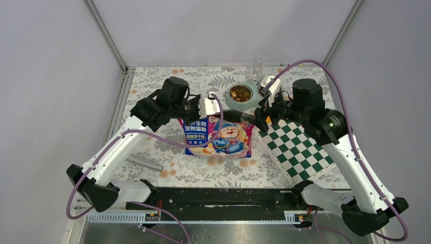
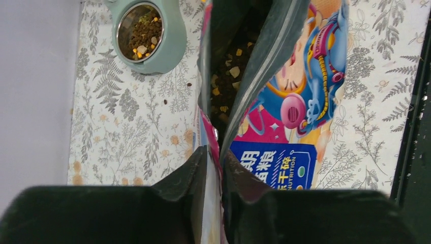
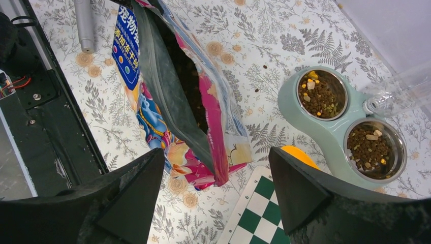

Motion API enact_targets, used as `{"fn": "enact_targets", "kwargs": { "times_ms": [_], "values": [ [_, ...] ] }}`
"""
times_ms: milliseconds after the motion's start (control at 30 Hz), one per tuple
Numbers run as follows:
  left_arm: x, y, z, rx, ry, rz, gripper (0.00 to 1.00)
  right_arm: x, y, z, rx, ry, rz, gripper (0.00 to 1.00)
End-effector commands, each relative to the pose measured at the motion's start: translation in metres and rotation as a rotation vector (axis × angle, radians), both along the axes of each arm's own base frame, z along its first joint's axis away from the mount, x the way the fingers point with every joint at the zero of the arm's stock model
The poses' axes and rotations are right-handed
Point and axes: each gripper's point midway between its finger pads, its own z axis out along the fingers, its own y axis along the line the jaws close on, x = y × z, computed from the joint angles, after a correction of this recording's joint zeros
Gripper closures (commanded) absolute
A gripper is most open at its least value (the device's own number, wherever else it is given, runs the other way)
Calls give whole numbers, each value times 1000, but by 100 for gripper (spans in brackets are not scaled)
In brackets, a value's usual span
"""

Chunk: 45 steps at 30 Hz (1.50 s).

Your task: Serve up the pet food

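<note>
Holding the bag (image 2: 300,101) by one end of its mouth, the left gripper (image 2: 213,162) is clamped on the foil, and the mouth gapes wide. Kibble (image 2: 228,71) lies deep inside the bag, dark brown with tan bits. More of it sits in both steel cups of the feeder (image 3: 335,129), which stands just beyond the bag. Two stray pellets (image 2: 189,84) lie on the cloth between bag and feeder.

The right gripper (image 3: 216,152) hangs over the bag's far right corner with its fingers spread wide and nothing between them. The scoop (image 3: 297,155) lies on the cloth, wedged between the feeder and the mat (image 3: 254,213), only partly in the right wrist view.

I judge the serving well along, since both cups hold a fair layer, though neither is heaped. The step in hand looks like a pause between scoops, with the bag held ready.

If another portion is wanted, the right gripper must drop to the scoop and take it by the handle, whose lie I cannot tell from here. It then has to enter the mouth without dragging the lips shut. The left grip must hold firm meanwhile, for the bag is slack and would likely sag and spill.
</note>
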Motion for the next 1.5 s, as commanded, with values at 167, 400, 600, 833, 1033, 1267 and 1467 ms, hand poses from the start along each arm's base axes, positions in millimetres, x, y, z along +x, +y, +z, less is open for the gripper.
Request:
{"fn": "enact_targets", "kwargs": {
  "times_ms": [167, 400, 600, 833, 1033, 1267, 1467],
  "values": [
    [11, -15, 28, -71, -81, -19, 100, 0, -2, 9, 7, -59, -7, 17],
    [9, -22, 28, -84, -62, -28, 72, 0, -3, 8, 3, -65, -7, 17],
    [7, -29, 28, -91, -62, -53, 100, 0, -4, 8, -1, -68, -9, 16],
    [8, -33, 29, -98, -65, -54, 76, 0, -5, 10, -2, -76, -12, 16],
    [9, -42, 25, -93, -58, -68, 65, 1, -6, 9, -7, -77, -17, 16],
    [7, -46, 23, -91, -54, -84, 100, 2, -9, 10, -13, -89, -30, 16],
    [10, -48, 23, -92, -52, -67, 81, 1, -11, 12, -16, -101, -36, 16]
  ]
}}
